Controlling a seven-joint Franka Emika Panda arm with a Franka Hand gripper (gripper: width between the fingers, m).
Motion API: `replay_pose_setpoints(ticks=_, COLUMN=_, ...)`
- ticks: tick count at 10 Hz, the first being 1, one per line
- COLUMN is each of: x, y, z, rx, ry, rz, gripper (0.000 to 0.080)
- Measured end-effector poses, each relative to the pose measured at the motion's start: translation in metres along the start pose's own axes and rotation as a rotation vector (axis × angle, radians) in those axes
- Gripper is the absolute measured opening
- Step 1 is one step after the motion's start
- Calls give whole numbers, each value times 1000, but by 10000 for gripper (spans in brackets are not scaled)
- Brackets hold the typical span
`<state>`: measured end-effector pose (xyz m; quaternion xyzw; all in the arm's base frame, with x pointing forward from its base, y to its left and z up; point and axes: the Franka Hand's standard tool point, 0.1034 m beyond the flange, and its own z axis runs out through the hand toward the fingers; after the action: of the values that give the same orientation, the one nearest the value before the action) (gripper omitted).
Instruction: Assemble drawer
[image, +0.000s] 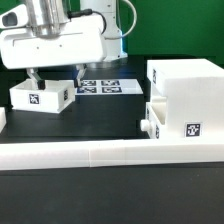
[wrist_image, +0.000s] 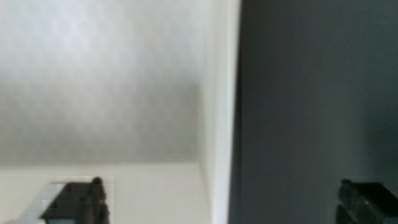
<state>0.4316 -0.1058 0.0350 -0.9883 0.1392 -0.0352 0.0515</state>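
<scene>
The large cube-like housing (image: 185, 100) stands at the exterior view's right, a tag on its front. A small tray (image: 151, 120) sits against its lower left side and seems partly inside it. The second small tray (image: 42, 96), tagged on its front, lies at the left. My gripper (image: 56, 78) hangs right over this tray, open, with its fingers down at the tray's rim. In the wrist view the gripper (wrist_image: 222, 203) is open. One dark fingertip (wrist_image: 77, 201) is over the white tray surface (wrist_image: 107, 90), the other over the dark table. The tray's edge runs between them.
The marker board (image: 108, 86) lies flat behind, between the left tray and the housing. A long low white border rail (image: 100, 152) runs along the front of the black table (image: 100, 118).
</scene>
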Motion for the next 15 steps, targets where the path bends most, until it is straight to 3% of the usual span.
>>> replay_pose_setpoints(ticks=5, x=-3, y=-4, z=3, rx=0, ry=-2, rz=-9, gripper=649)
replay_pose_setpoints(ticks=8, x=-22, y=-1, z=22, rx=-6, ry=-14, rz=5, gripper=649)
replay_pose_setpoints(ticks=13, x=-32, y=-1, z=29, rx=-12, ry=-18, rz=2, gripper=649)
replay_pose_setpoints(ticks=15, x=-32, y=-3, z=29, rx=-12, ry=-19, rz=-4, gripper=382)
